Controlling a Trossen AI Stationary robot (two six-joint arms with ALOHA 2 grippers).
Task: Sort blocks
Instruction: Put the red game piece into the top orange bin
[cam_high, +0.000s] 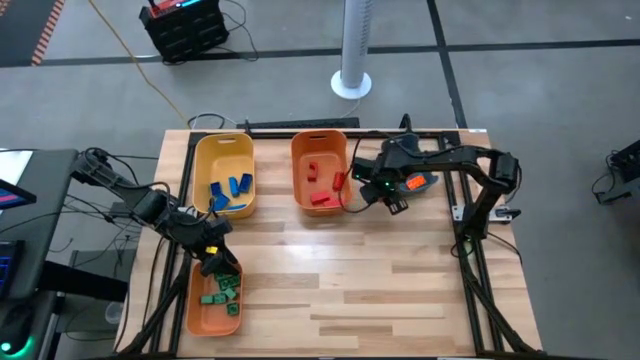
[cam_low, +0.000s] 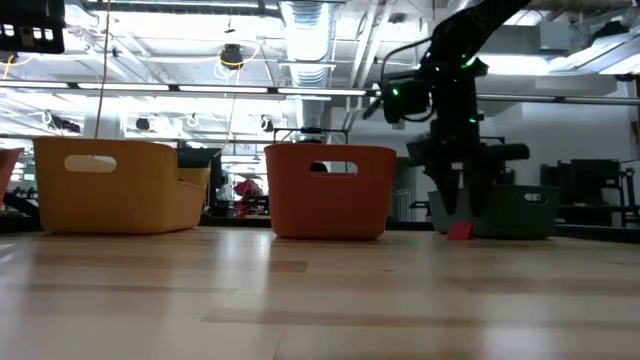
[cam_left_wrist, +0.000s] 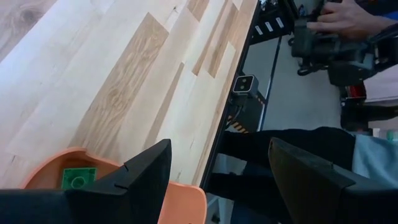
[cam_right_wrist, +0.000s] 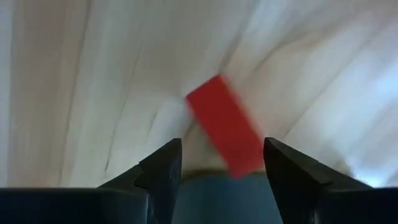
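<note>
Near the far right part of the table (cam_high: 400, 270), just beside the orange-red bin (cam_high: 319, 172), our right gripper (cam_right_wrist: 221, 163) points down at the wood with its fingers spread wide and nothing between them. A red block (cam_right_wrist: 225, 124) lies flat on the table beneath it; in the right wrist view we see it just ahead of the gap between the fingers, apart from both. The low view shows the same block (cam_low: 459, 231) on the boards at the foot of the gripper (cam_low: 452, 205), with a dark grey bin (cam_low: 520, 210) just behind it. Inside the orange-red bin we count several red blocks (cam_high: 320, 197). To its left, along the far edge, the yellow bin (cam_high: 225, 172) holds blue blocks (cam_high: 232, 188). At the near left corner our left gripper (cam_high: 212, 256) hovers over the orange bin (cam_high: 213, 318), jaws wide and empty, and green blocks (cam_high: 222, 291) lie in that bin. In the left wrist view one green block (cam_left_wrist: 79, 179) shows inside the bin's rim (cam_left_wrist: 186, 199), and a person's hand (cam_left_wrist: 343, 17) shows beyond the table edge.
</note>
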